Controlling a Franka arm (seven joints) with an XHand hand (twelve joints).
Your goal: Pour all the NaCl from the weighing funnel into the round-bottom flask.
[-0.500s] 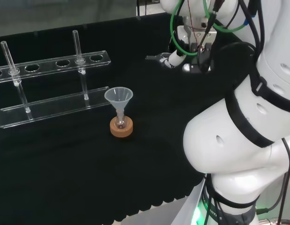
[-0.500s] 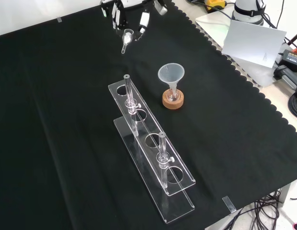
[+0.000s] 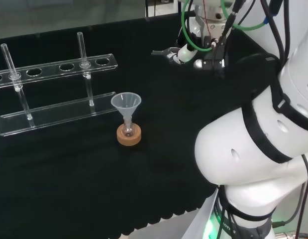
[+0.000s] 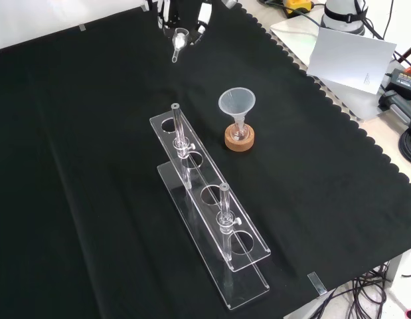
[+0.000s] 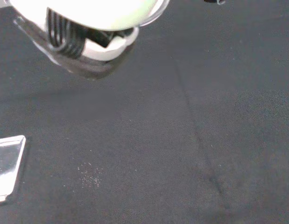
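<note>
In the front view, the hand (image 4: 185, 14) at twelve o'clock pinched the weighing funnel (image 4: 178, 44) above the cloth (image 4: 92, 166). The tube rack (image 4: 212, 226) stood centre, at seven o'clock from the flask (image 4: 240, 135) on its cork ring (image 4: 240, 141), a plastic funnel (image 4: 236, 103) in its neck.

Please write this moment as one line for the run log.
phase: carry | hand: holds weighing funnel, raised above cloth | round-bottom flask: on cork ring, funnel in neck | pour: not begun
</note>
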